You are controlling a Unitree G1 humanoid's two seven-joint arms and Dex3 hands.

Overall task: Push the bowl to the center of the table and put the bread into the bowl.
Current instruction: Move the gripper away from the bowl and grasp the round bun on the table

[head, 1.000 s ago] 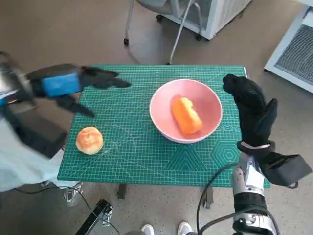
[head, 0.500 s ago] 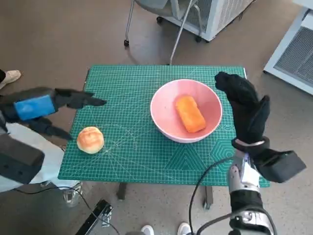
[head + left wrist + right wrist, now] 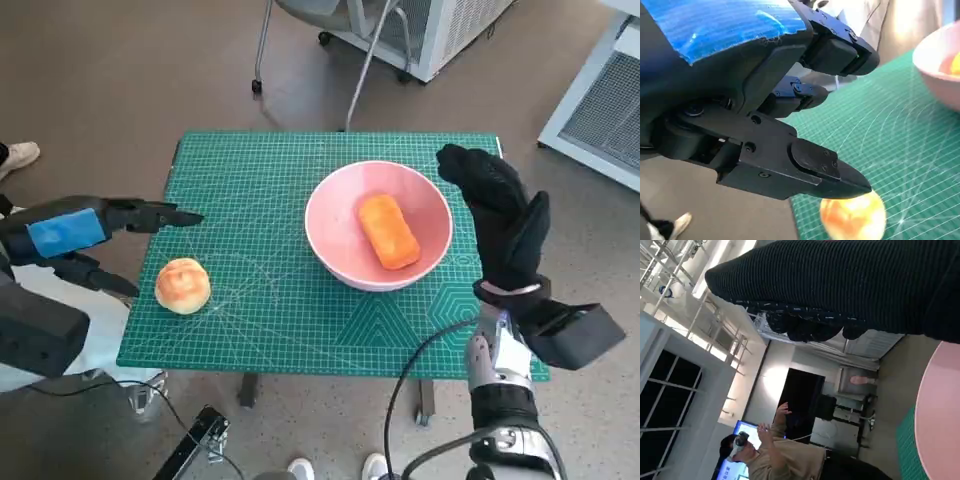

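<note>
Hovering off the table's (image 3: 300, 340) left edge, the left robot hand (image 3: 95, 225) is empty, its fingers (image 3: 160, 214) spread wide and pointing over the mat. The bun (image 3: 183, 286) lies just below it near the table's front-left corner, untouched; the left wrist view shows it under the fingertips with a gap between. The bowl (image 3: 330, 205) sits right of centre and holds an orange loaf (image 3: 389, 232) — so one piece of bread is already in. The right robot hand (image 3: 500, 215) stands upright just beside the bowl's right rim, fingers extended and holding nothing; whether it touches the rim cannot be told.

The step in hand looks like the bowl push, or a reach for the bun. A push would need the right palm flat on the rim, driving left across the mat — slowly, so the bowl doesn't tip. The left robot hand would need to drop over the bun and close round it.
</note>
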